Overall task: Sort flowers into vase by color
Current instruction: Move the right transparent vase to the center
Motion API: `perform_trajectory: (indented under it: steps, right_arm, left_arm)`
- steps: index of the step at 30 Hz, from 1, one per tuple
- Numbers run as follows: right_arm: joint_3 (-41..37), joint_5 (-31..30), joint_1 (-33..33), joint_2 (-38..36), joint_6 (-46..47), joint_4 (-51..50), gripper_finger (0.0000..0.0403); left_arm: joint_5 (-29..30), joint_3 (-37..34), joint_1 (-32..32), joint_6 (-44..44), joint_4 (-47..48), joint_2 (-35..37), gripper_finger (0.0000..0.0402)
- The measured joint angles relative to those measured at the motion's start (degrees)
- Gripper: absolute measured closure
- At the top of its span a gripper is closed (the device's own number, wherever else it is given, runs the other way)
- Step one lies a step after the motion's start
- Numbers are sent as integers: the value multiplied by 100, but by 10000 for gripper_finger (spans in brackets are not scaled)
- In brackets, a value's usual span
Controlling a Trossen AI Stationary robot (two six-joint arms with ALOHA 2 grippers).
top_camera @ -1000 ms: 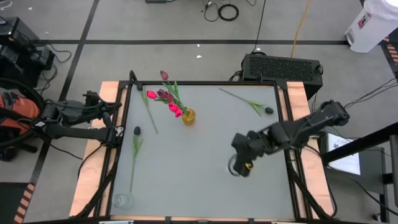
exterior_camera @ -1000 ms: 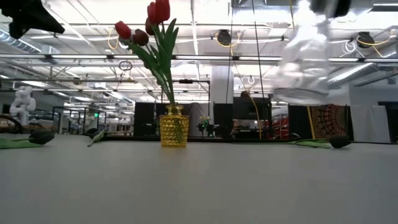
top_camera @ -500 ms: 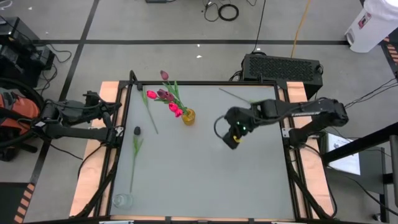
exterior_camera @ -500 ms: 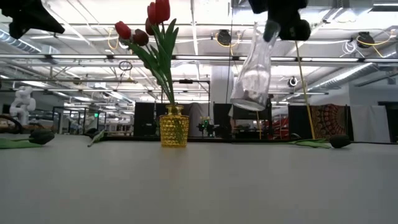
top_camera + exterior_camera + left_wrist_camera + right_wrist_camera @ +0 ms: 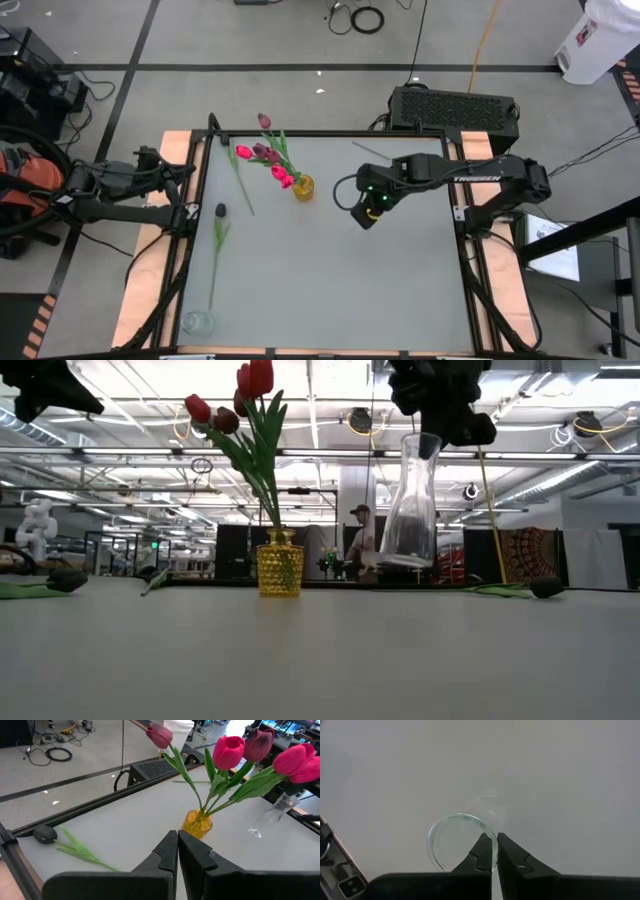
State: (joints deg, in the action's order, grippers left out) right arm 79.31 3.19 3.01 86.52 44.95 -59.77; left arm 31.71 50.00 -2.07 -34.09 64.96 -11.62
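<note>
A clear glass vase (image 5: 410, 510) hangs over the table's middle right, with my right gripper (image 5: 491, 840) shut on it. To its left stands a yellow vase (image 5: 302, 187) holding several pink and maroon tulips (image 5: 227, 750). Two dark-headed tulips lie flat on the left of the table. Another dark one (image 5: 431, 178) lies at the far right. My left gripper (image 5: 177, 836) waits shut at the left edge, holding nothing. My right gripper pinches the glass vase's rim (image 5: 494, 839), one finger inside the mouth and one outside. The fingers come from above, pointing steeply down. The vase hangs nearly upright below them, its base clear of the table.
A second clear glass vessel (image 5: 197, 322) stands at the near left corner. The table's near half, from the centre to the right, is bare grey surface (image 5: 340, 290). A black box (image 5: 455, 108) sits just beyond the far edge. A person (image 5: 360, 545) shows in the room behind.
My right gripper has carried the glass vase from the near right of the table toward the far edge and the left, closer to the yellow vase, rolling its wrist. The vase, tilted while it moved, now hangs nearly upright.
</note>
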Motion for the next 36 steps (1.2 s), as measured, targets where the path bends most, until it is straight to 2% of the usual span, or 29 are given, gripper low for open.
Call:
perform_trajectory:
  steps: [7,20,36]
  right_arm:
    - [2,-184,44,238,662,-1,402]
    - [2,-619,192,323,1421,-650,403]
    - [0,-784,190,323,1272,-537,403]
  left_arm:
    - [0,0,1,0,-1,1,381]
    - [-1,0,1,0,-1,0,381]
    - [-1,0,2,0,0,0,381]
